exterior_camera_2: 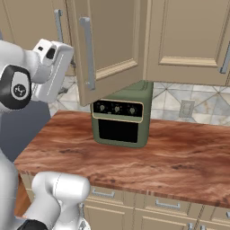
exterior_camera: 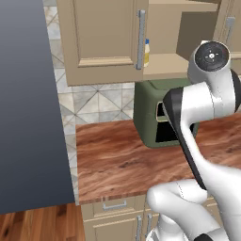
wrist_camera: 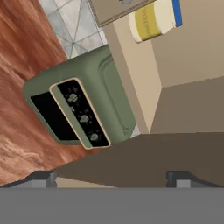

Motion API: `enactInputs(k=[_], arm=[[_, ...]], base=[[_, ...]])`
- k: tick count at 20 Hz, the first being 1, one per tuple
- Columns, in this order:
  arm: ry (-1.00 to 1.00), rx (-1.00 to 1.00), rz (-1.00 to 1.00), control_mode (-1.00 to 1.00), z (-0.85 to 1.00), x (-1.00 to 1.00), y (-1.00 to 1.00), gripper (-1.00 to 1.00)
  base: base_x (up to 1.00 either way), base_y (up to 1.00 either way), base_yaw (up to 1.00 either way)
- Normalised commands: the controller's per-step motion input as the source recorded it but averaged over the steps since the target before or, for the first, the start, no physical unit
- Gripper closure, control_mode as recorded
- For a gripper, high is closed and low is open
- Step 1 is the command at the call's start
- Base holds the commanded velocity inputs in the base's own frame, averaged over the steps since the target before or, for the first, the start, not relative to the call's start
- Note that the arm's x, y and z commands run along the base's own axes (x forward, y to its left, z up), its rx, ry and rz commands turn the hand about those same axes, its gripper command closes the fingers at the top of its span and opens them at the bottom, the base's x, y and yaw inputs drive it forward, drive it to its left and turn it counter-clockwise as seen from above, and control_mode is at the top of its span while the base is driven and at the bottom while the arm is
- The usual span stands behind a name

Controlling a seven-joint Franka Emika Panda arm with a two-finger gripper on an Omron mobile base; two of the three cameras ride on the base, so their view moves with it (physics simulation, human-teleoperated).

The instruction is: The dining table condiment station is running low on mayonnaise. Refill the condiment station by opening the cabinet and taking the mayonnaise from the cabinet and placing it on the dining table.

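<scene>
Left base view: the mayonnaise (exterior_camera: 147, 52) is seen on the open cabinet (exterior_camera: 162, 65) shelf, above the green oven (exterior_camera: 149, 113).

Right base view: a swung-out cabinet door (exterior_camera_2: 108, 45) hangs above the oven.

Hand view: the gripper (wrist_camera: 111, 177) is spread wide, nothing held, short of the jar. It is judged light, rigid and smooth; a grasp across the labelled body is advised.

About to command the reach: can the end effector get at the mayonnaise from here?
Probably yes. The cabinet door is swung open, and the mayonnaise stands on the shelf, only partly hidden behind the closed left door.
</scene>
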Motion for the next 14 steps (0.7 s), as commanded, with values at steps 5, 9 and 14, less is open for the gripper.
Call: enactInputs(k=[5, 9, 14], arm=[[0.0, 0.02, -0.11, -1.0, 0.0, -0.78, -0.99, -1.0], [0.0, 0.0, -0.06, -1.0, 0.0, -0.33, -0.89, -1.0], [0.0, 0.0, -0.02, -1.0, 0.0, -0.12, -0.91, -1.0]], base=[[0.0, 0.0, 0.0], [0.0, 0.0, 0.0], [0.0, 0.0, 0.0]])
